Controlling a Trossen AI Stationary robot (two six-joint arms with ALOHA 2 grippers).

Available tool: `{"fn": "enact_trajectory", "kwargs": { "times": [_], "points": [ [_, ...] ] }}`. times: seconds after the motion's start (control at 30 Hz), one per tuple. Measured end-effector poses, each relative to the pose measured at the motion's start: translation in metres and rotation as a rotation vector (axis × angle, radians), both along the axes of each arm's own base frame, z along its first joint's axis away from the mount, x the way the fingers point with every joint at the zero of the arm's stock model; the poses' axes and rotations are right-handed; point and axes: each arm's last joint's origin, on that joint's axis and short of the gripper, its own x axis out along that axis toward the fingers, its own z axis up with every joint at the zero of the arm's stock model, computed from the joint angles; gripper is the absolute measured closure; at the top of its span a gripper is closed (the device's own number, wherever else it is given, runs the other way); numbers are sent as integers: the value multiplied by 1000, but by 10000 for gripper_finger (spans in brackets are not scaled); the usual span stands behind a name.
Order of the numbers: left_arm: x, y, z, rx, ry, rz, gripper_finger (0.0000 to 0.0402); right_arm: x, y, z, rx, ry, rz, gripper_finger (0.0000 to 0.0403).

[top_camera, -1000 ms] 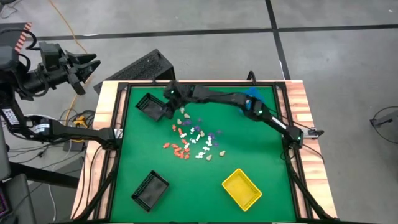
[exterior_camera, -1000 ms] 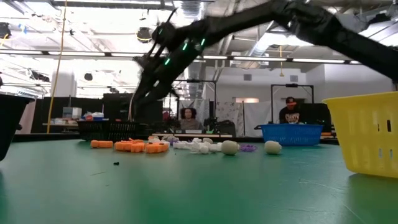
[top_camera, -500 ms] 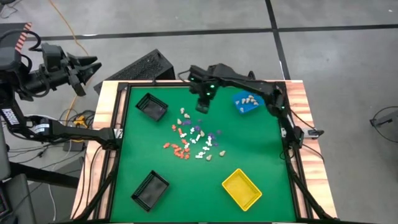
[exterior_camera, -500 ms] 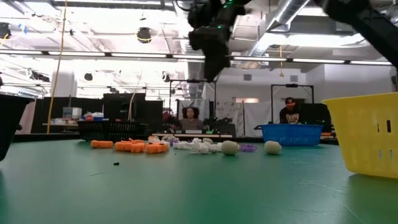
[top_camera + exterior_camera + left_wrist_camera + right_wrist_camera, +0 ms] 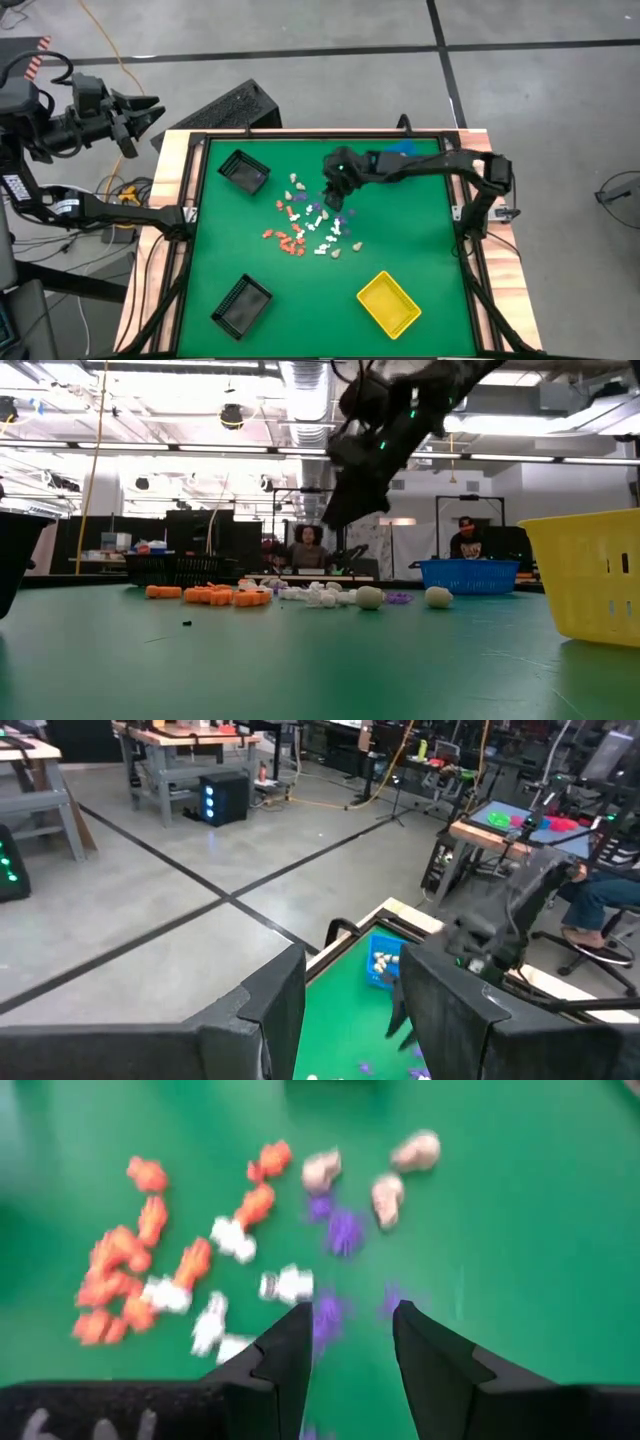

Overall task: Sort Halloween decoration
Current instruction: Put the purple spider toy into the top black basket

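The Halloween decoration (image 5: 312, 222) is a loose pile of tiny orange, white, purple and beige pieces lying on the green mat in the middle of the table. My right gripper (image 5: 335, 196) hangs open above the pile's far right part, pointing slantwise down; in its wrist view the right gripper (image 5: 352, 1320) has nothing between its fingers, with purple pieces (image 5: 345, 1230) and beige pieces (image 5: 386, 1195) on the mat beyond. My left gripper (image 5: 140, 108) waits open, raised off the table beyond its far left corner, and in its own view the left gripper (image 5: 350, 965) is empty.
A black bin (image 5: 243, 170) stands at the far left, another black bin (image 5: 242, 303) at the near left and a yellow bin (image 5: 389, 303) at the near right. A blue bin (image 5: 380, 960) with beige pieces sits at the far right, mostly under my right arm. People sit beyond the table.
My right gripper has swung away from the far left black bin toward the table's right, then come toward the near edge and a little down. It now hangs over the pile. The pieces have stayed where they were.
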Motion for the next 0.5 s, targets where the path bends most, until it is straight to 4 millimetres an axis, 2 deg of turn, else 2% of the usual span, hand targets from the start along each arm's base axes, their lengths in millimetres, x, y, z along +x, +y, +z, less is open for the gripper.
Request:
{"fn": "enact_trajectory", "kwargs": {
  "times": [0.07,0.17,0.23,0.4,0.5],
  "points": [
    [0,0,0,0,0,4,248,10,0,-20,-25,-17,-7,237],
    [0,0,0,1,0,5,248,22,-2,-39,-40,-36,-14,237],
    [0,0,0,1,0,7,248,26,-6,-43,-41,-62,-36,237],
    [0,0,0,6,9,7,248,25,-12,-64,-29,13,-66,237],
    [0,0,0,12,13,8,248,28,-14,-66,-45,3,-87,237]
  ]
}}
